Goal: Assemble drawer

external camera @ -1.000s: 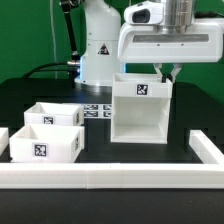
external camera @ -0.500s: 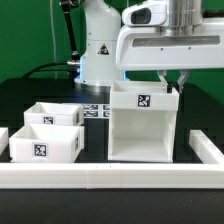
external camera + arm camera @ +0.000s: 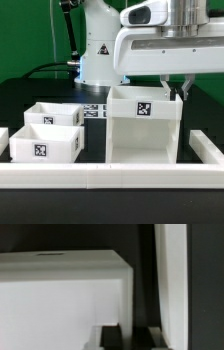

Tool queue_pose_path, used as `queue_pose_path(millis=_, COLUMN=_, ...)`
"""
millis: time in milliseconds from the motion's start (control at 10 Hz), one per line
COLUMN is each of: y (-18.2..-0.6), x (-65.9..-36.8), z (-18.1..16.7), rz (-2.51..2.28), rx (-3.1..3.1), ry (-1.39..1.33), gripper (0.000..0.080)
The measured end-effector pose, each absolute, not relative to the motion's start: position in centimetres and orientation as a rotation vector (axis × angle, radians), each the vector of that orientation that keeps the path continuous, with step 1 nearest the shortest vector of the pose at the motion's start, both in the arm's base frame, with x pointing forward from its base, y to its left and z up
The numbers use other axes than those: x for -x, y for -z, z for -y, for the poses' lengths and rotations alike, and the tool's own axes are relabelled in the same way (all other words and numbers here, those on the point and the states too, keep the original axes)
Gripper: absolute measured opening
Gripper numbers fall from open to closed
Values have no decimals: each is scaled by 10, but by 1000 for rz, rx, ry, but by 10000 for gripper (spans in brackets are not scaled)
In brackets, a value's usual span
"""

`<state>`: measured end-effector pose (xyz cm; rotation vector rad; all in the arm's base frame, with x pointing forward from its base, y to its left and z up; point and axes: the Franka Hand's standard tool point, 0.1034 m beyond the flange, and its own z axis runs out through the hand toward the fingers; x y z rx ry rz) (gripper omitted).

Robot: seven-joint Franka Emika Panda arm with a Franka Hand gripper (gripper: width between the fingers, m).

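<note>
Hand (image 3: 178, 92) state?

— Closed, gripping the shell (image 3: 143, 135). It has the shell's wall at the top rim, partway along the side on the exterior view's right. In the wrist view there is one dark finger (image 3: 110, 337) on each side of a thin white wall, with the hand (image 3: 133, 337) clamped across it.

Shell location?

— On the black bench (image 3: 15, 100), middle to right in the exterior view, upright. Its base is just behind the front rail (image 3: 100, 178); can't tell if they touch. A square tag (image 3: 143, 108) near its top faces the camera. In the wrist view the shell (image 3: 60, 291) fills most of the frame, plain white.

Trays?

— Two, both on the bench at the exterior view's left, open side up, well apart from the hand. The front tray (image 3: 45, 148) shows a tag on its near face. The rear tray (image 3: 55, 112) is right behind it, touching or nearly; can't tell. There is a clear gap of bench between the trays and the shell.

Anything else?

— The marker board (image 3: 95, 110) lies flat further back, seen between the rear tray and the shell. The right rail (image 3: 205, 150) is beside the shell on the exterior view's right, not touching. The arm's white base (image 3: 95, 50) stands behind it all.
</note>
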<state>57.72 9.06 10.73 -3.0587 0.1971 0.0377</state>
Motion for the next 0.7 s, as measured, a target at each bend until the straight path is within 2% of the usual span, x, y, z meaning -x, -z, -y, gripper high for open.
queue_pose_path(millis=400, y=-107, x=-577, z=-95, rz=-634, rx=2989, ry=-58, gripper=38)
queue_pose_path(millis=700, y=-107, x=-581, z=-94, rz=-1155, rx=2807, ry=-90, gripper=38)
